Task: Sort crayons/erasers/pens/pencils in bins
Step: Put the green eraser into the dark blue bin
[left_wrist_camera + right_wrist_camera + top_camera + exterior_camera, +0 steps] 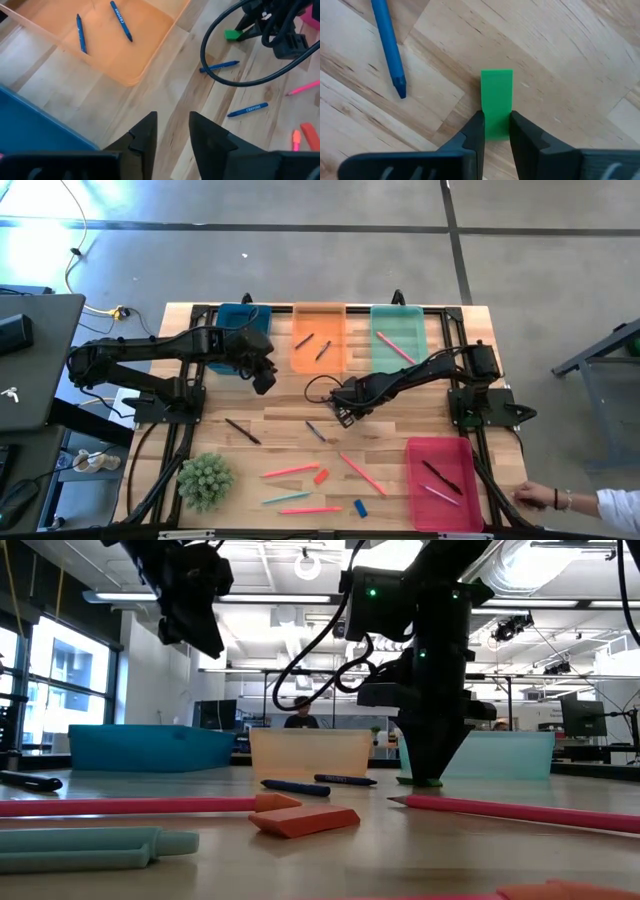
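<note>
Fingers of our right gripper [496,131] pinch the green eraser [496,97] across its narrow width at table centre, its length pointing ahead; the left gripper [172,134], nearby, hangs slightly parted and empty.

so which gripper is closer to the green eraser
Right. The right gripper is closed on the green eraser on the table in front of the orange bin. The left gripper hangs off to its left, near the blue bin, holding nothing.
</note>
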You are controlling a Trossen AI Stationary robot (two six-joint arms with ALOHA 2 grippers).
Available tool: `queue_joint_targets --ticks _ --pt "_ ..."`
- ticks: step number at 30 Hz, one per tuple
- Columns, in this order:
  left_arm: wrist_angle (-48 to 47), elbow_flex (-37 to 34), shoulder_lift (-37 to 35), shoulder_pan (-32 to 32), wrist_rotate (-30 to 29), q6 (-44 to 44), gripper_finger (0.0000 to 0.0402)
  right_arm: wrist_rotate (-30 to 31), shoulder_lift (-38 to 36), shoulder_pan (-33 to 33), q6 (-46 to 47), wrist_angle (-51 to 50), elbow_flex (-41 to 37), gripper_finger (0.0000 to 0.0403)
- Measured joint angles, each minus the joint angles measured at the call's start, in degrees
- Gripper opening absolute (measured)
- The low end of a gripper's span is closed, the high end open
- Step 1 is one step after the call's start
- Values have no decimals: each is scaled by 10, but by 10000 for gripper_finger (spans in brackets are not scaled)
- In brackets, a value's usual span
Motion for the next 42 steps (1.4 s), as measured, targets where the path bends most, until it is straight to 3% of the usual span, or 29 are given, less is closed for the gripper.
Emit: queue_joint_targets --ticks 10,14,17,29,42 --pt "-48 0 0 4 3 -27 184 -7 -30 6 11 -7 -4 55" --pt "-59 0 0 22 54 -35 203 -19 -41 17 21 -7 -3 55" --pt "-54 0 0 36 100 -35 207 -25 -54 27 33 -3 -3 55" --pt "-38 0 0 68 159 -70 203 29 -116 52 50 112 -2 55" --pt "42 0 0 62 204 -94 202 121 -120 52 -59 291 10 55"
